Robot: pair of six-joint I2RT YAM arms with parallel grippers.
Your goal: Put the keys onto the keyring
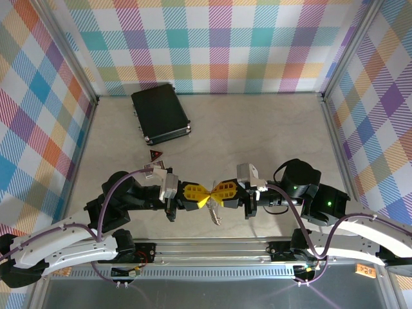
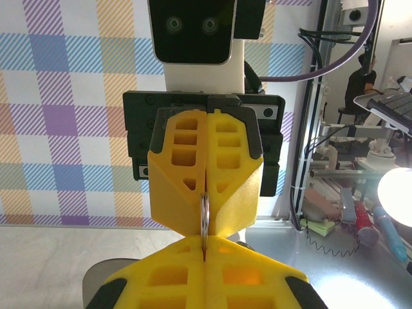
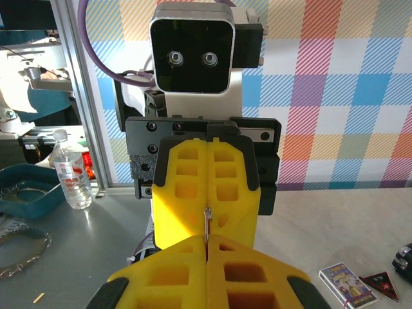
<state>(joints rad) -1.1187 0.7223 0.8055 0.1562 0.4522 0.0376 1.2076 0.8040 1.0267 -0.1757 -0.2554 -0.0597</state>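
L claw [image 1: 203, 195] & R claw [image 1: 217, 192] both pinch keyring [image 2: 204, 215], tip-to-tip.

Two hands [image 1: 206, 194] [image 1: 215, 191], one keyring [image 2: 204, 215], one black case [image 1: 161, 116].

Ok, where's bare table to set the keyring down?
Free: the broad stretch between the black case and the right wall. Crowded: front centre, where left fingers and right fingers pinch the keyring, and the triangular tag near the case.
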